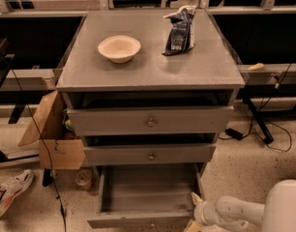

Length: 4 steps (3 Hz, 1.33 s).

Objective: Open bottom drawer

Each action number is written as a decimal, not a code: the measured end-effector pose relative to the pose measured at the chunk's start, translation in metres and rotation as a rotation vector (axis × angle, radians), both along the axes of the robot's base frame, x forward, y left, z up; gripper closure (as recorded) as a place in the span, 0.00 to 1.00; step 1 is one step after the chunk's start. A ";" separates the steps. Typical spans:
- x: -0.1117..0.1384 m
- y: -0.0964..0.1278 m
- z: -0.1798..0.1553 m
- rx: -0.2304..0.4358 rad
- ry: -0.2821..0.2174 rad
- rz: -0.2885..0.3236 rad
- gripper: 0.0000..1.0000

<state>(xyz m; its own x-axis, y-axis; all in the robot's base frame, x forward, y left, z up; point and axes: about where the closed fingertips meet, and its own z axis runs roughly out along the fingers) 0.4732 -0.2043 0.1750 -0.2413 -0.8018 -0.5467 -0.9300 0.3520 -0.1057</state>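
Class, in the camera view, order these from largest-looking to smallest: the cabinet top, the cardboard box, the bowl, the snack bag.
1. Cabinet top
2. Cardboard box
3. Bowl and snack bag: too alike to rank.
The gripper sits at the open bottom drawer's front right corner.

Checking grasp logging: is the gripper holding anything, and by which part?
No, nothing. The gripper sits at the right front corner of the pulled-out bottom drawer; it does not grip the drawer front.
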 end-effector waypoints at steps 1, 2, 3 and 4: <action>0.012 0.004 -0.009 0.004 0.002 0.017 0.16; 0.014 0.004 -0.014 0.005 0.009 0.016 0.40; 0.012 0.002 -0.015 0.002 0.016 0.011 0.63; -0.001 -0.003 -0.015 -0.011 0.035 -0.004 0.86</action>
<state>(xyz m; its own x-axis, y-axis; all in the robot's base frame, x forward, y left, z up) 0.4723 -0.2076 0.1597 -0.2638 -0.8065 -0.5292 -0.9317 0.3551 -0.0768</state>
